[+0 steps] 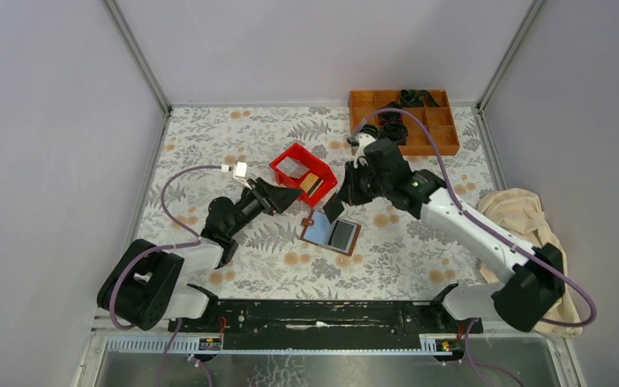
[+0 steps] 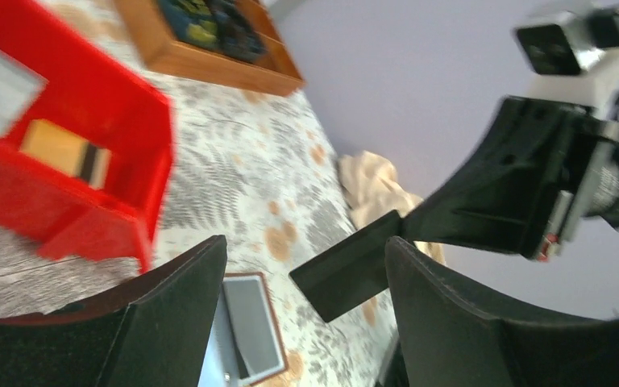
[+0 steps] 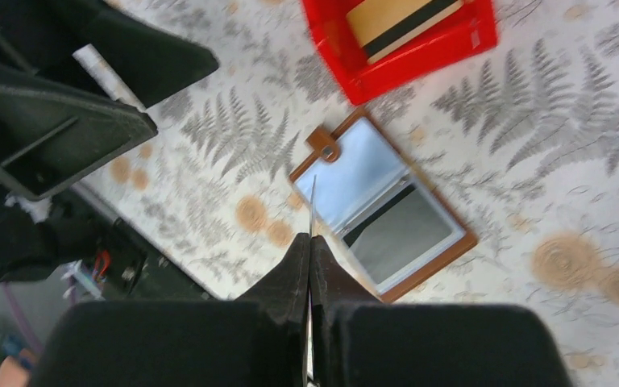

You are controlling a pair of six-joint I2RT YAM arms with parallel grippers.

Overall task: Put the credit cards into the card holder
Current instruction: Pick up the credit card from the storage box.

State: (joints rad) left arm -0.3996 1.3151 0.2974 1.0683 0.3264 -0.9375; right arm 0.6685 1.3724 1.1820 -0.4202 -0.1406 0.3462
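Dark, thin, likely stiff and slippery, a credit card (image 2: 351,274) is pinched by one edge in the right pincer (image 3: 309,242); the left pincer (image 2: 305,246) is held spread.

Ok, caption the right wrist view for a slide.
Right gripper shut on a card, edge-on above the open wallet; a gold card lies in the red bin beyond.

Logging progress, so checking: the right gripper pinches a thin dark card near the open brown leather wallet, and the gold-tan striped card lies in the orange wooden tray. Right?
No. The gold-tan striped card lies in the red plastic bin, not the orange wooden tray, as the right wrist view shows. The right gripper does pinch the thin dark card near the open brown leather wallet.
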